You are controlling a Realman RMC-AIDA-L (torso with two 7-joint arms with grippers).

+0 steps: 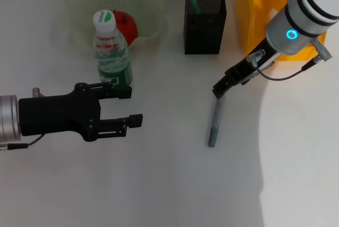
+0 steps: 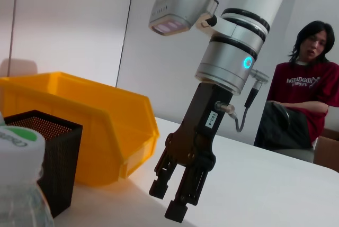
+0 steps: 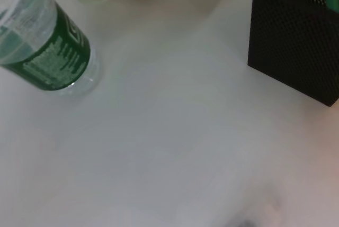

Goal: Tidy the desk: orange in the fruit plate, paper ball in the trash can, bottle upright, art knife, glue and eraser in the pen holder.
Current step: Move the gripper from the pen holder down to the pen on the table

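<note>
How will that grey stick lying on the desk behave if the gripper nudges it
The grey stick lies flat on the desk, below the right gripper. It looks long, thin and rigid, so it would probably slide or pivot as one piece. If its body is round, it may roll sideways. It likely weighs little.

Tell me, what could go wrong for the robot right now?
The right gripper hangs over one end of the grey stick lying on the table. A grab so near the tip might let it tilt or slip out. The left gripper has open fingers right beside the upright bottle, so a careless move could knock it over.
</note>
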